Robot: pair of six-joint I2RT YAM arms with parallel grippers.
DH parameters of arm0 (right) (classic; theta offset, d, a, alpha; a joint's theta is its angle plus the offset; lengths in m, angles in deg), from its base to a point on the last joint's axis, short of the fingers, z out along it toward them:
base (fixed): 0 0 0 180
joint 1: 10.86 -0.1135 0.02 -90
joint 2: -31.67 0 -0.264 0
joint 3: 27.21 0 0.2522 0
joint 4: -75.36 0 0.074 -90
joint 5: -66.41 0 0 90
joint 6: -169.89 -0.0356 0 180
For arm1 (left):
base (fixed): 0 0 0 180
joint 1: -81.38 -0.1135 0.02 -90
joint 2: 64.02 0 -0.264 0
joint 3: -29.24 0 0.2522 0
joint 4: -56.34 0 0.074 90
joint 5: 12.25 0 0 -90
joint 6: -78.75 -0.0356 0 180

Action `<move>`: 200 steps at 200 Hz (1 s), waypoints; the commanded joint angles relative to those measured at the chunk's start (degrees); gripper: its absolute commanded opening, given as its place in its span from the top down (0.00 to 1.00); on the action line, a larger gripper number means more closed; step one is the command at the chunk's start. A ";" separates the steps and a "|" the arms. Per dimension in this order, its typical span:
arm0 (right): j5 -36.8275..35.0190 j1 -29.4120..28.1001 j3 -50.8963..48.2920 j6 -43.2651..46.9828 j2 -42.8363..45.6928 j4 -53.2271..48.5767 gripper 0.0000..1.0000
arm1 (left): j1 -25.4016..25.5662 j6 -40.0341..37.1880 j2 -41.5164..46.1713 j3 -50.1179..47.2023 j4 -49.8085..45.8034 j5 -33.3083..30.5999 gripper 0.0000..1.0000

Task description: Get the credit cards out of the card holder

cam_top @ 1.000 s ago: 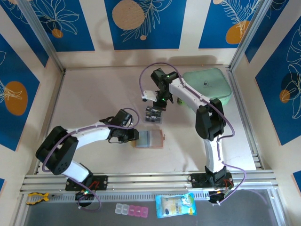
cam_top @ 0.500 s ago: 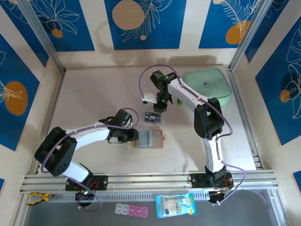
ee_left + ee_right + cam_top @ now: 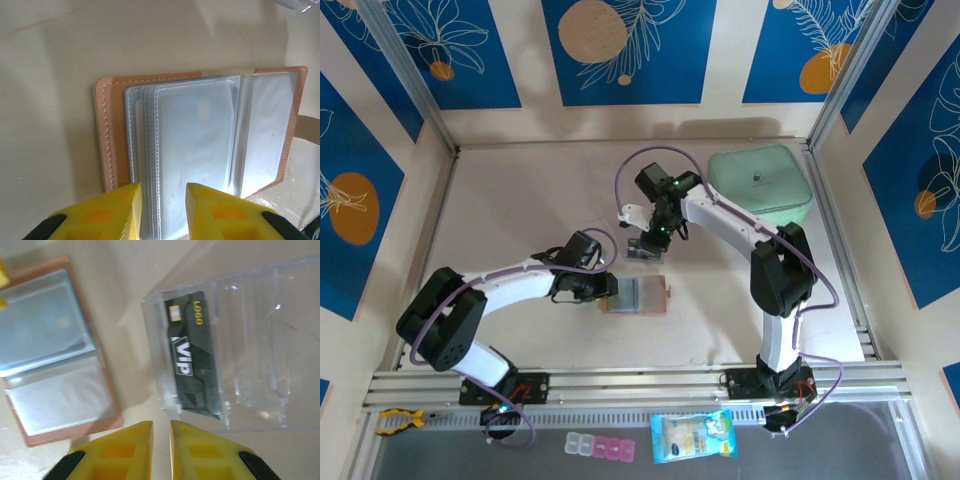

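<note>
The left pincer (image 3: 163, 200), narrowly parted and empty, sits over the 9 o'clock edge of the open card holder (image 3: 200, 150) on the table (image 3: 50, 75). At the holder's 12 o'clock, a black card (image 3: 192, 355) lies in a clear tray (image 3: 260, 340). The right pincer (image 3: 161, 432) hovers there, slightly apart and empty.

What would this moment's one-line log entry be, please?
left tool: apart, at open card holder | right tool: empty | dark card: in clear tray
</note>
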 commanded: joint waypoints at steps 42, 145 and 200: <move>-0.61 -3.29 -12.07 -21.61 11.32 10.39 0.79 | -0.34 -0.56 -1.24 -2.07 0.07 -1.16 0.70; 11.03 -6.04 -24.61 -59.43 17.57 28.63 0.77 | -0.76 -1.32 2.83 -4.25 -0.55 -3.51 0.70; 12.54 -6.58 -27.65 -69.95 16.16 30.70 0.86 | -0.89 -0.19 6.78 -4.42 -0.02 -4.90 0.74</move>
